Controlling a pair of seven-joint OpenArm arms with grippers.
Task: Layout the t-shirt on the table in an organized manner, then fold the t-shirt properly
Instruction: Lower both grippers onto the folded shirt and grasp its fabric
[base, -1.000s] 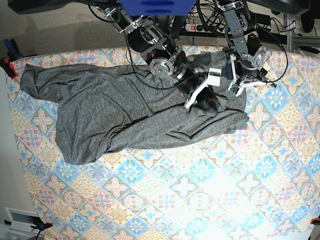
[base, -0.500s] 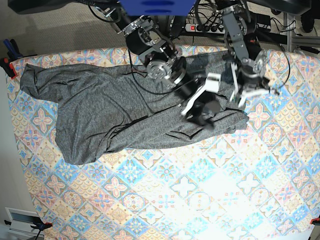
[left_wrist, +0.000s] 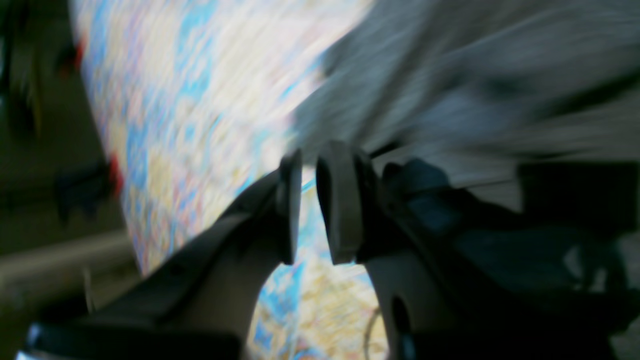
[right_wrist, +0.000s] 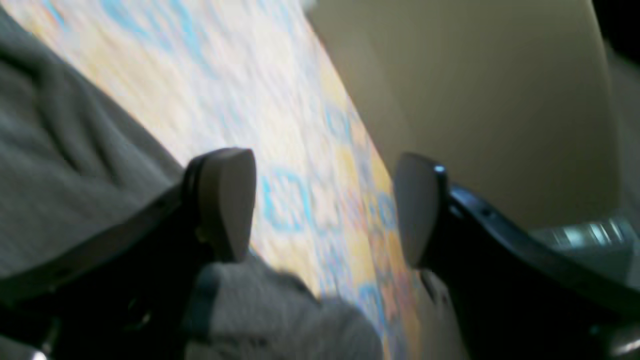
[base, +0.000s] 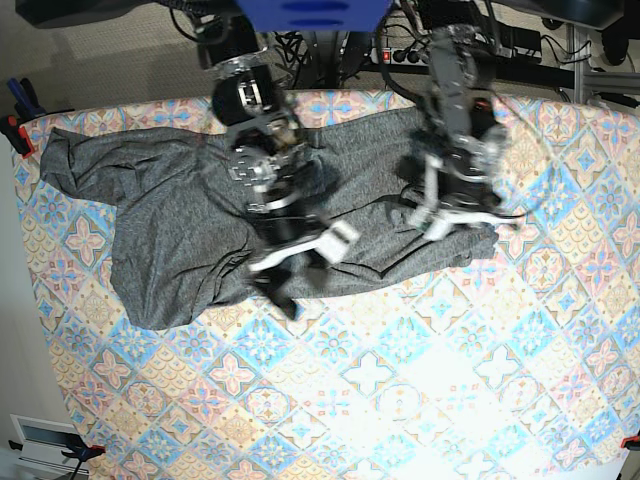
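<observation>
While the t-shirt (base: 190, 210) lies rumpled, the right end effector (right_wrist: 322, 210) gapes.

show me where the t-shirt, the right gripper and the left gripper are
t-shirt (base: 160, 210), base view, flat grey body panel.
right gripper (right_wrist: 322, 207), right wrist view, midway between its open fingertips.
left gripper (left_wrist: 309, 207), left wrist view, narrow gap between its fingertips.

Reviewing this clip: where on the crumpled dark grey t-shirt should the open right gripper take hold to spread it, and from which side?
Probably the rounded lower-left lobe of the dark heather-grey knit t-shirt, approached from the front table edge. There the fabric hangs bunched over the pastel tile-pattern table cloth, with a free edge to pinch and pull outward. The right gripper hovers open just beside that hem.
</observation>
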